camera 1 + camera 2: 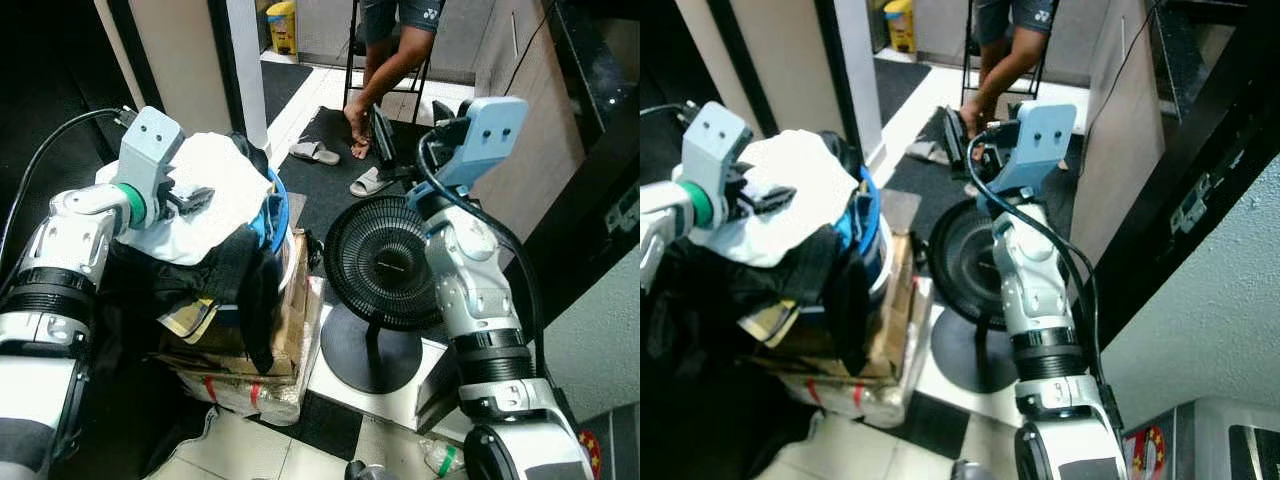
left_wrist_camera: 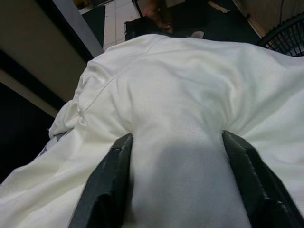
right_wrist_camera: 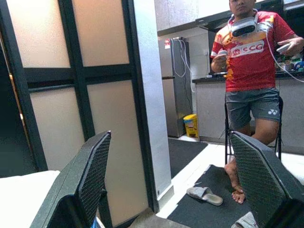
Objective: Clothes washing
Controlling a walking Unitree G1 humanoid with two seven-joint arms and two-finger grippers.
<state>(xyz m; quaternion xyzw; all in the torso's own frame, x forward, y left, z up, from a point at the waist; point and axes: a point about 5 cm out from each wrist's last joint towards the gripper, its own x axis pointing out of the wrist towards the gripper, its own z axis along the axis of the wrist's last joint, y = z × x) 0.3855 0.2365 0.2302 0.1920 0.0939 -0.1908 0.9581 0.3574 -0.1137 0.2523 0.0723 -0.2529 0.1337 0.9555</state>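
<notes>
Left pincer (image 2: 178, 183), upper left, stood half-open, fingers pressed into soft, light white garment (image 1: 215, 195); likely best pinched at a raised fold; right pincer (image 3: 173, 183) gaped empty.

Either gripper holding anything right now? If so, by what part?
Left gripper presses into a bunched fold on top of the white garment; fingers apart, so a grip cannot be confirmed. Right gripper is open in the air, holding nothing.
</notes>
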